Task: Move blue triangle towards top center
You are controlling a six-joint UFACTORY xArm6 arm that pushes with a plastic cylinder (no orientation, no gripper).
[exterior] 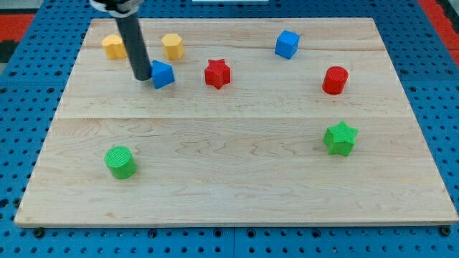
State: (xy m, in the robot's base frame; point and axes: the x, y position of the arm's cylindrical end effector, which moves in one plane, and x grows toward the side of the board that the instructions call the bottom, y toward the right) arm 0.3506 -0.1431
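Nearest you, toward the view's bottom left, a green cylinder stands on the wooden board, and over on the view's right, a little farther up, sits a green star. Look farther up the board and you reach a red cylinder at the right and a red star near the centre line. Just to the star's left is the blue triangle, in the upper left part of the board, left of top center. My tip rests right against the triangle's left side, the dark rod rising up and to the left from there. There are no jaws on this arm, so you have no jaw state to read. Farther still, a yellow hexagon-like block sits above the triangle, a second yellow block lies partly behind the rod, and a blue cube sits at upper right.
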